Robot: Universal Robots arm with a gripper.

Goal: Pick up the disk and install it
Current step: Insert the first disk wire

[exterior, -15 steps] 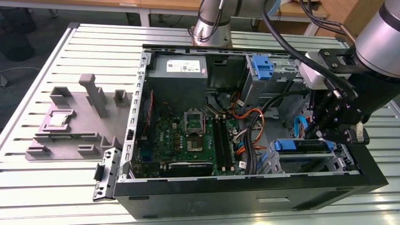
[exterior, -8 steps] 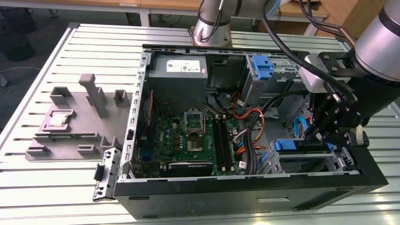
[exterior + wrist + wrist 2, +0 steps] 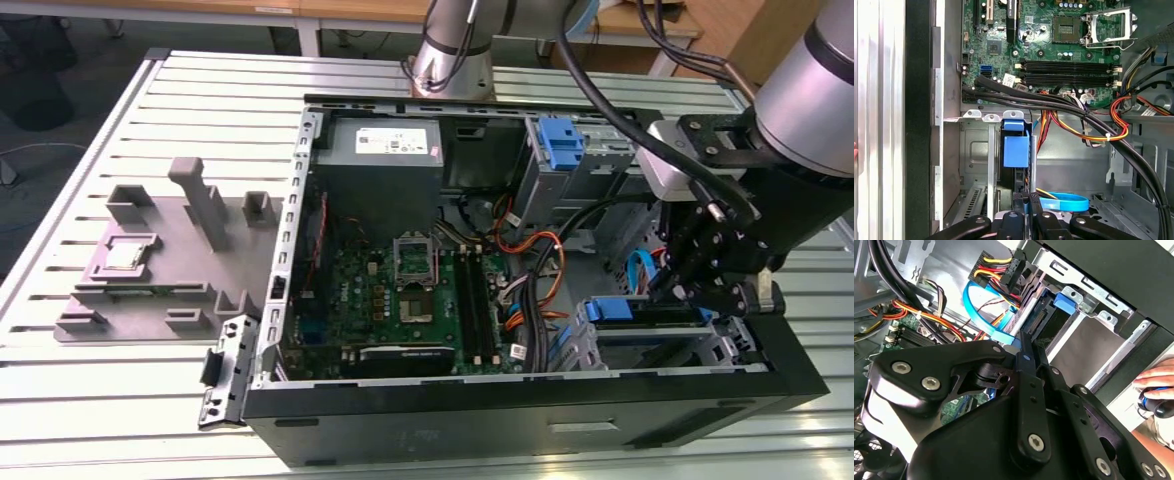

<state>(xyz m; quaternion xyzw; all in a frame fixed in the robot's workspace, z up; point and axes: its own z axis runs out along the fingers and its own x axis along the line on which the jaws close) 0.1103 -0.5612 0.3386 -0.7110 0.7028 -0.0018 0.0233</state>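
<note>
The disk (image 3: 650,314) stands on edge in the metal drive bay (image 3: 667,350) at the front corner of the open computer case, on the exterior view's right. Its blue carrier tab (image 3: 1016,146) faces the motherboard. In the second wrist view the disk (image 3: 1046,315) runs away from the fingertips into the bay, its blue tab at the far end. My gripper (image 3: 687,295) hangs over the bay, and its black fingers (image 3: 1015,217) come together on the disk's thin edge. The gripper (image 3: 1023,342) is shut on the disk, and in the first wrist view the gripper (image 3: 1025,200) straddles that edge.
Black, orange and yellow cable bundles (image 3: 1079,117) and a blue flat cable (image 3: 1064,202) cross beside the bay. The motherboard (image 3: 400,290), the grey power supply (image 3: 380,150) and a blue bracket (image 3: 561,140) fill the case. A grey fixture (image 3: 160,260) sits outside. A person's hand (image 3: 1154,382) rests beside the case.
</note>
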